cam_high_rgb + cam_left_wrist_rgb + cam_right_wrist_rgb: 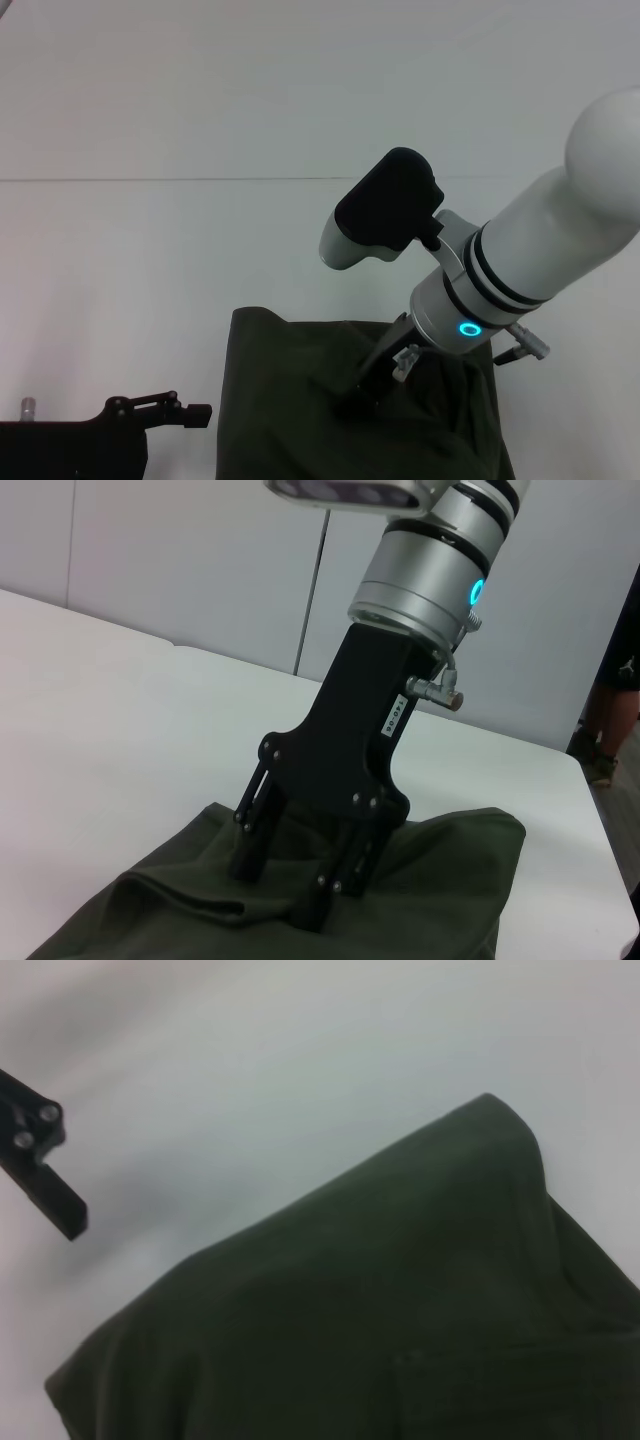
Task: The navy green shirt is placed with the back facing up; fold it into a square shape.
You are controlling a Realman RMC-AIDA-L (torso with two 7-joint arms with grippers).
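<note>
The navy green shirt (280, 400) lies bunched and partly folded on the white table, at the near edge of the head view. My right gripper (352, 402) points down onto its middle. The left wrist view shows that gripper (285, 890) open, its two black fingers (250, 852) set apart and their tips pressed into the shirt (440, 880), with a raised fold beside them. My left gripper (190, 412) hovers low over bare table just left of the shirt. It also shows in the right wrist view as a black left gripper finger (50, 1195) off the shirt's (350, 1310) edge.
White table (120, 280) spreads to the left and far side of the shirt. The table's edge (590, 810) runs along the right of the left wrist view, and a person's dark-clad leg (615, 680) stands beyond it.
</note>
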